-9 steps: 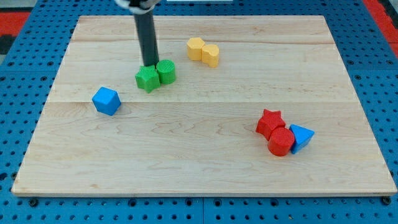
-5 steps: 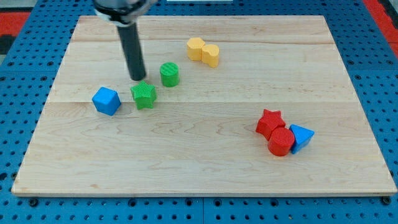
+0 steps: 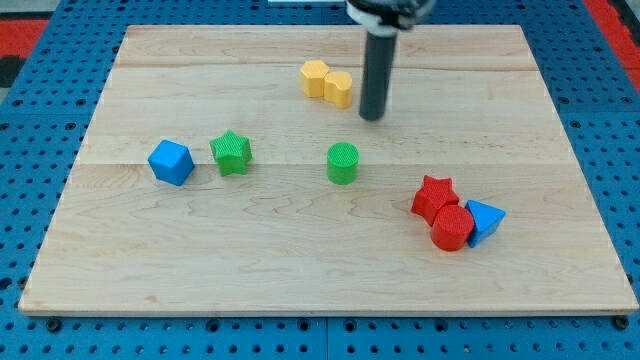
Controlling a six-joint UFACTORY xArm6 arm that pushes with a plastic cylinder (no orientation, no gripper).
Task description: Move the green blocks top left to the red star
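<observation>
My tip [image 3: 372, 117] stands near the view's top middle, just right of the yellow blocks and up and to the right of the green cylinder [image 3: 342, 163], apart from it. The green star [image 3: 231, 153] lies left of centre, next to the blue cube [image 3: 170, 162]. The red star [image 3: 436, 196] lies at the right, touching the red cylinder [image 3: 452, 228]. The green cylinder sits to the left of the red star and slightly above it, with a clear gap between them.
Two yellow blocks [image 3: 328, 83] touch each other near the view's top middle, close to my tip. A blue triangular block [image 3: 486, 219] rests against the red cylinder's right side. The wooden board [image 3: 320, 280] lies on a blue pegboard.
My tip has swung from beside the green star to the right, near the yellow blocks. The green cylinder has moved right and down toward the red star. The green star stayed put.
</observation>
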